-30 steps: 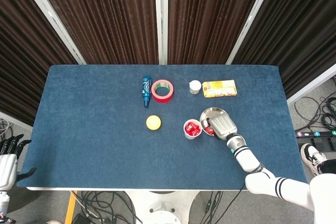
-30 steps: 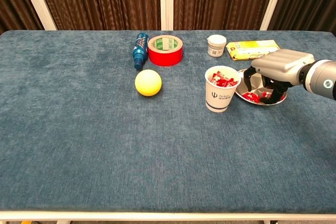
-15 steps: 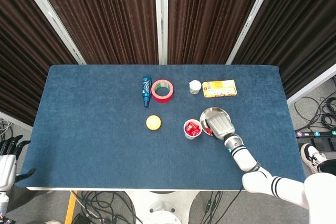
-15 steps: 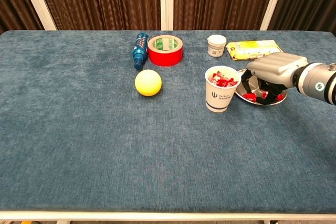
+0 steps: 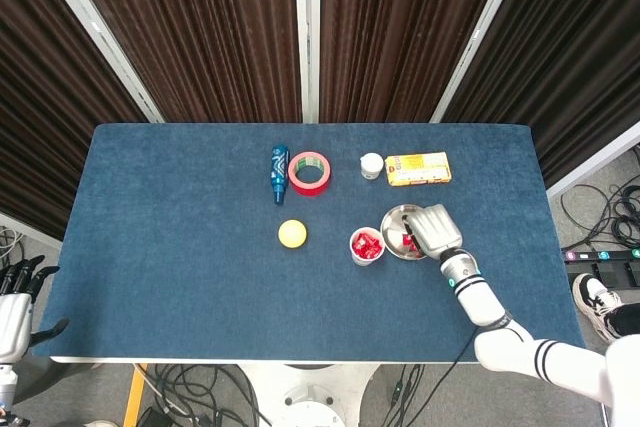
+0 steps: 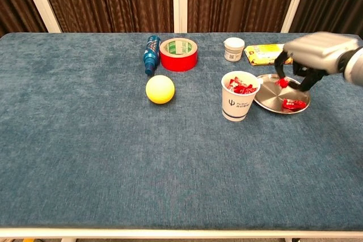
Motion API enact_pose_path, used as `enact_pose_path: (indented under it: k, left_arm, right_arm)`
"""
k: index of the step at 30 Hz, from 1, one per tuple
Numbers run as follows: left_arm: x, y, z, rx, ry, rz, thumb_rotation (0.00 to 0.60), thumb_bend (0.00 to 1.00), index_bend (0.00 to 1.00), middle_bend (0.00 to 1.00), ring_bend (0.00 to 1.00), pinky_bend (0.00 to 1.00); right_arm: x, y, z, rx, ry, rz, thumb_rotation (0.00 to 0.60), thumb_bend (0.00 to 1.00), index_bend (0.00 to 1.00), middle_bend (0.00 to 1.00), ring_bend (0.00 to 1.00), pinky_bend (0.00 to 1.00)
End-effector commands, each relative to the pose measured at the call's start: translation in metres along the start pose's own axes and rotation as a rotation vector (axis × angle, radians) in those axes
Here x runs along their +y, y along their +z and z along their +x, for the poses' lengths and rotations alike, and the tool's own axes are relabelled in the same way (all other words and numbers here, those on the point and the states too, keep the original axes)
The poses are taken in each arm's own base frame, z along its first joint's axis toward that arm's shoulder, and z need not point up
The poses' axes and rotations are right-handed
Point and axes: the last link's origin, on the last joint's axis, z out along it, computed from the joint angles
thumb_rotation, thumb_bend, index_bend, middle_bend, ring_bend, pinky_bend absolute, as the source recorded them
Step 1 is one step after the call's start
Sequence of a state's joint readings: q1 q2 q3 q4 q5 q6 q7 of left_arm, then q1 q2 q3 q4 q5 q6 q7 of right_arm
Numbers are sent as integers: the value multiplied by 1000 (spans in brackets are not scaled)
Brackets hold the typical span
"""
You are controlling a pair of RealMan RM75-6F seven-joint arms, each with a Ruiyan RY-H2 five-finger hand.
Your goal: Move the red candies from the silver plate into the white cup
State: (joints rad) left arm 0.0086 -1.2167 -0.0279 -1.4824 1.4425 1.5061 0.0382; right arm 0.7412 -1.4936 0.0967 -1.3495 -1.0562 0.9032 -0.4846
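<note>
The white cup (image 6: 239, 102) (image 5: 366, 246) stands right of the table's middle with several red candies inside. Just right of it lies the silver plate (image 6: 269, 98) (image 5: 394, 218), with one red candy (image 6: 294, 104) on its near right part. My right hand (image 6: 315, 51) (image 5: 433, 227) hovers above the plate's far right side, blurred, and pinches a red candy (image 6: 283, 83) in its fingertips. My left hand (image 5: 14, 314) hangs off the table's near left corner, fingers apart and holding nothing.
A yellow ball (image 6: 160, 89) lies left of the cup. At the back stand a red tape roll (image 6: 178, 54), a blue bottle (image 6: 151, 54) on its side, a small white jar (image 6: 233, 49) and a yellow box (image 6: 272, 53).
My right hand has risen from the plate and shifted right, lifting a red candy in its fingertips. One candy stays on the plate. The left hand has not moved.
</note>
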Motion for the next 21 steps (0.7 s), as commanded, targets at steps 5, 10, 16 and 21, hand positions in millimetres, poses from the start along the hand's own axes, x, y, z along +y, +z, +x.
enact_pose_path:
  k: [5, 10, 16, 21]
  left_arm:
    - [3, 1, 3, 7, 3, -11, 600, 0, 289, 218, 124, 127]
    - [5, 2, 3, 9, 2, -16, 600, 0, 289, 218, 123, 126]
    - [4, 2, 3, 8, 2, -14, 600, 0, 289, 218, 123, 126]
    - [2, 1, 2, 5, -1, -6, 600, 0, 289, 218, 124, 127]
  right_arm:
    - [-8, -18, 39, 112, 62, 68, 600, 407, 586, 1000, 1000, 1000]
    - [-34, -12, 48, 117, 45, 137, 600, 407, 586, 1000, 1000, 1000]
    - [-62, -2, 42, 92, -24, 188, 600, 404, 553, 1000, 1000, 1000]
    - [-70, 1, 37, 79, -35, 191, 600, 376, 447, 1000, 1000, 1000]
